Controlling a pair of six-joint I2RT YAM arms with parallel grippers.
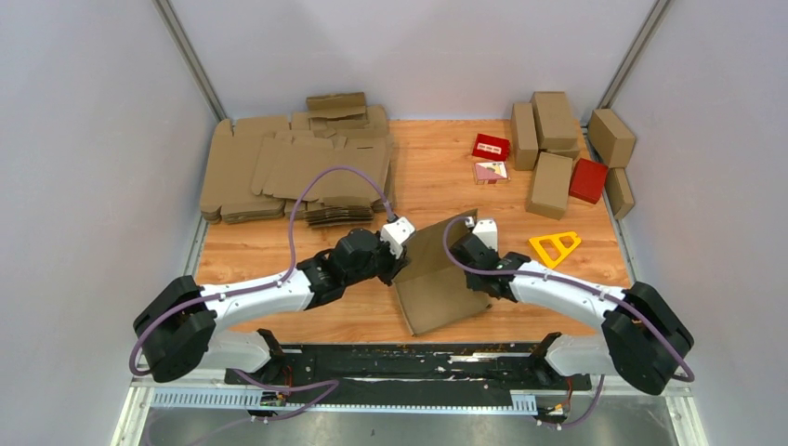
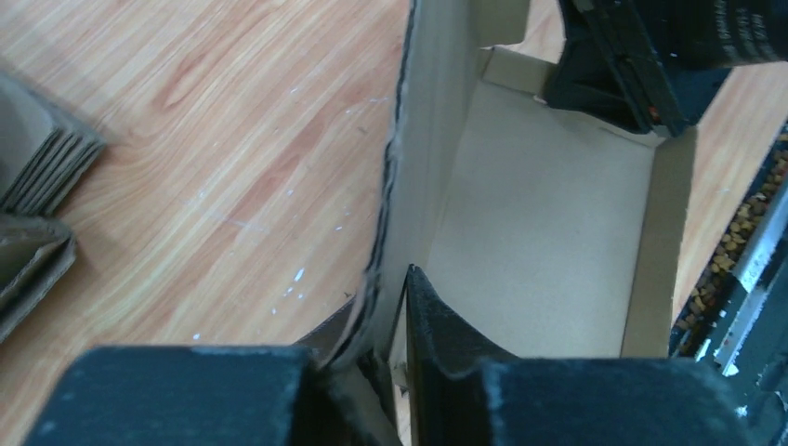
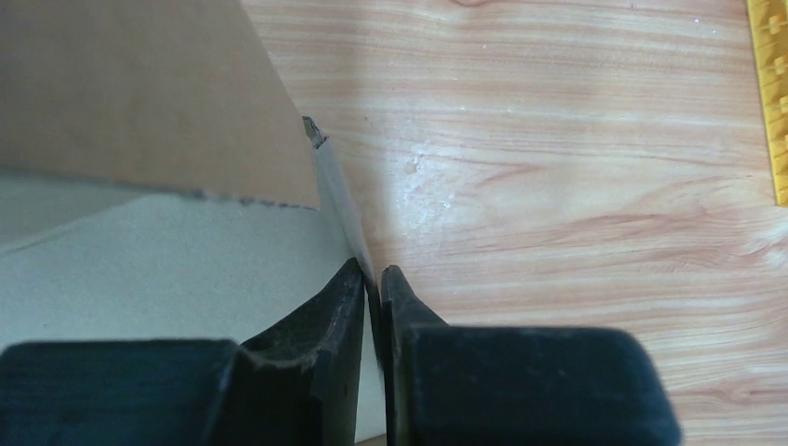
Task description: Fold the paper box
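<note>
From above, the fingertips of the left gripper (image 2: 388,321) and the right gripper (image 3: 374,279) are lost where they meet the shallow brown cardboard box (image 1: 444,279). In the left wrist view one left fingertip lies behind the box's wall, so whether it presses the cardboard cannot be told. The stack of flat brown cardboard blanks (image 2: 42,177) runs off the left edge there. In the right wrist view the yellow plastic triangle frame (image 3: 771,93) is cut by the right edge. The print on the far small red-and-white packet (image 1: 491,171) is too small to read.
</note>
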